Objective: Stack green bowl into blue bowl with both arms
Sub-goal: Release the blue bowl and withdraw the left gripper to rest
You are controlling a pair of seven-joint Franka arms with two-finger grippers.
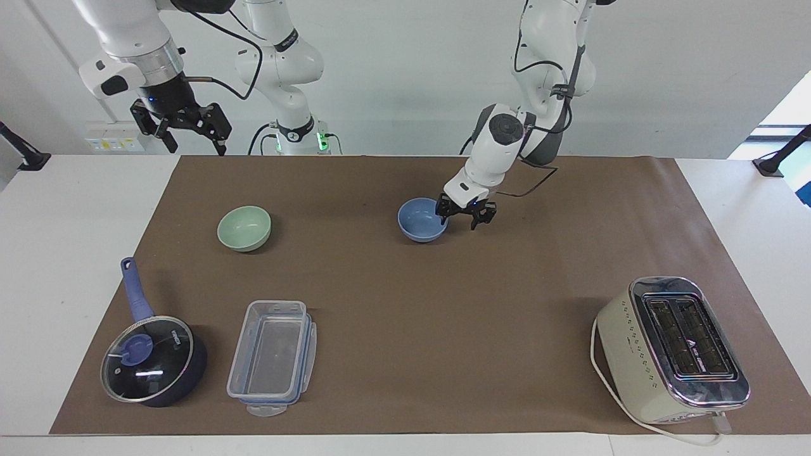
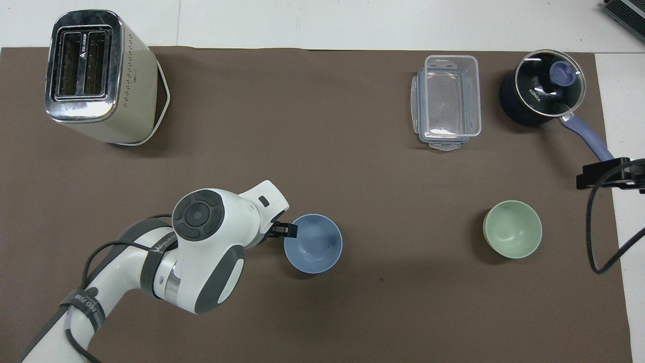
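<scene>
The blue bowl (image 1: 421, 220) (image 2: 313, 244) stands upright on the brown mat (image 1: 405, 304) near the middle of the table. My left gripper (image 1: 459, 221) is open just beside the bowl's rim, on the side toward the left arm's end. One of its fingers (image 1: 441, 217) is over the rim and the other hangs outside the bowl. It holds nothing. The green bowl (image 1: 244, 228) (image 2: 512, 236) sits alone toward the right arm's end. My right gripper (image 1: 184, 130) waits open, high above the table edge at the right arm's end.
A cream toaster (image 1: 671, 348) (image 2: 95, 75) stands farthest from the robots at the left arm's end. A clear plastic container (image 1: 272, 358) (image 2: 448, 101) and a dark lidded saucepan (image 1: 152, 358) (image 2: 541, 93) lie farther from the robots than the green bowl.
</scene>
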